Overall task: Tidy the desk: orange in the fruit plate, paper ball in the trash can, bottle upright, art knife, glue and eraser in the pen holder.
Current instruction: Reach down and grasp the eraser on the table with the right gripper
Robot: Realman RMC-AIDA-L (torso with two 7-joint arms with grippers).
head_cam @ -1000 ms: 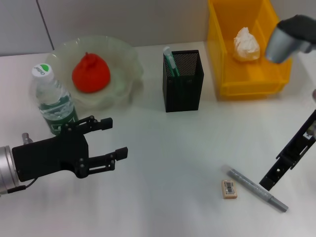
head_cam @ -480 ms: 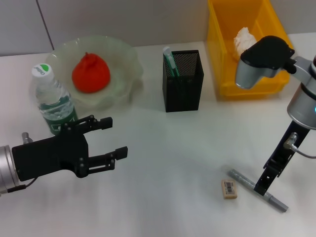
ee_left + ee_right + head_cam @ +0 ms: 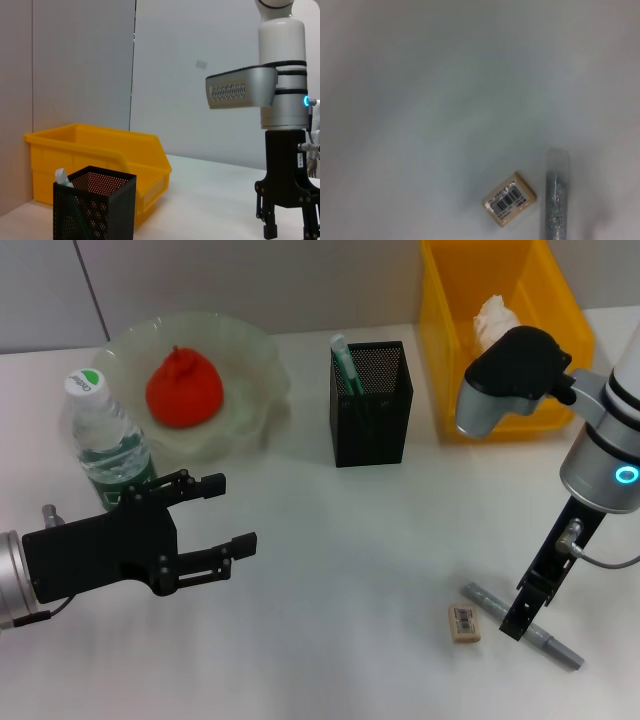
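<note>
The grey art knife [image 3: 521, 625] lies on the desk [image 3: 340, 570] just beside the eraser [image 3: 464, 623]; I have brought my right claw [image 3: 522, 612] down over it, spread. Left claw [image 3: 228, 515] hovers spread, idle.

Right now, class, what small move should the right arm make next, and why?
Probably lower the right end effector onto the grey knife. It hangs over that knife, beside the eraser; both lie on the desk, not in the pen holder.
</note>
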